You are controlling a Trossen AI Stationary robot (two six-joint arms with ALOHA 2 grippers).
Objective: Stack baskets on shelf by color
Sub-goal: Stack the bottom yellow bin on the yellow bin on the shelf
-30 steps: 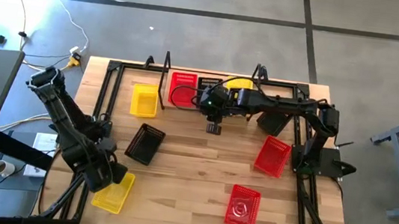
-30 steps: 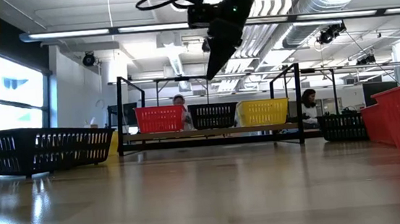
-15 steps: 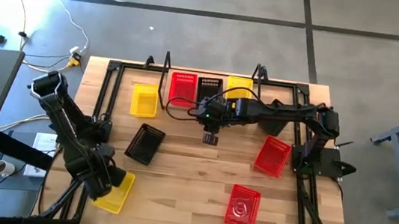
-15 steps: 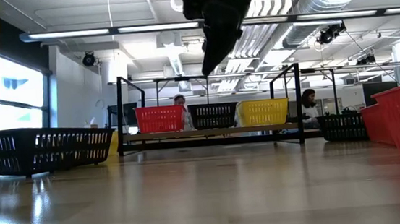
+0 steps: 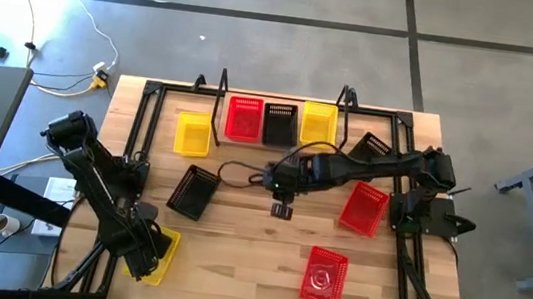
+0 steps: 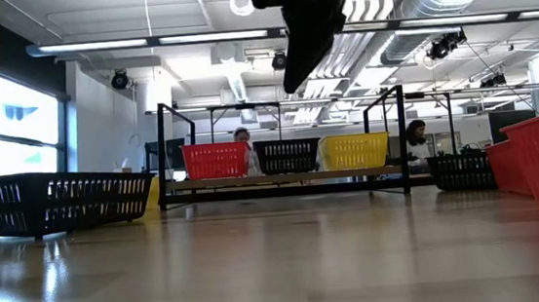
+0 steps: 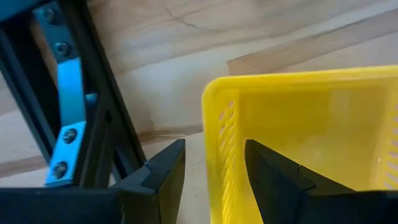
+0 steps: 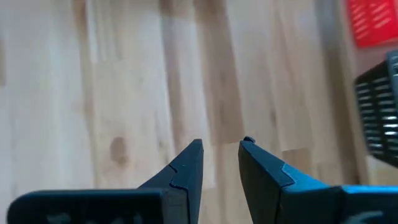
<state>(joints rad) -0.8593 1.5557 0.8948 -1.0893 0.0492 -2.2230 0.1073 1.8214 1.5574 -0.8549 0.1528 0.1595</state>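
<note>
The shelf (image 6: 287, 178) stands at the table's far edge with a red basket (image 5: 243, 118), a black basket (image 5: 279, 122) and a yellow basket (image 5: 319, 122) side by side on its plank. Near the table's front left corner lies another yellow basket (image 5: 162, 254). My left gripper (image 7: 214, 162) is open over it, pointing down. One finger is inside the basket and one outside, astride its long side wall. I see no touch. My right gripper (image 8: 221, 146) hangs over bare wood at mid-table (image 5: 282, 210), its fingers a little apart with nothing between them.
Loose on the table: a yellow basket (image 5: 192, 133) left of the shelf, a black basket (image 5: 193, 192), two red baskets (image 5: 364, 207) (image 5: 324, 277), and a black one (image 5: 375, 146) at the far right. A black rail (image 7: 93, 106) runs close beside my left gripper.
My right gripper has drawn back from the shelf toward the table's near edge, staying high and empty. My left gripper has sunk toward the front-left yellow basket and come down astride its long side wall. The baskets have not moved.
</note>
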